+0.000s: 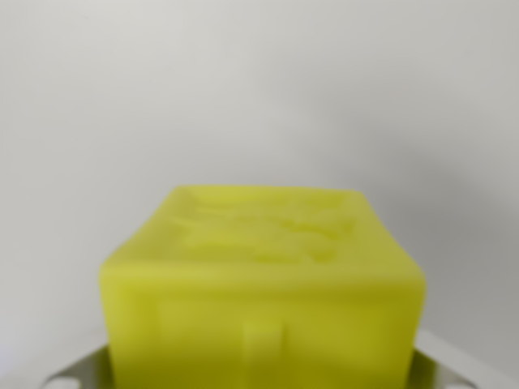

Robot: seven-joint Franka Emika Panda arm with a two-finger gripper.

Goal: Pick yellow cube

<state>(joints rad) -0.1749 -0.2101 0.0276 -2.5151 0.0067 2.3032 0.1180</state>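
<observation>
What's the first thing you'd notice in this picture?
The big yellow cube, blurry and very close, fills the lower middle of the wrist view. Its top face looks bumpy, and a small raised tab sits on its front near the bottom. Behind it is only a plain white surface, and pale grey parts peek out at both bottom corners; they may belong to the pincer, but that cannot be told.

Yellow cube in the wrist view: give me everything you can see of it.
The yellow cube fills the lower middle of the wrist view, close and blurred. It is bright yellow-green and matte, plastic or foam by its look, with rounded edges. Its top face shows shallow raised or embossed shapes, too blurred to read; its near face has a small raised tab low at the centre. It sits square, upright. Pale grey parts flank its lower corners; contact cannot be told. Behind is plain white.
</observation>
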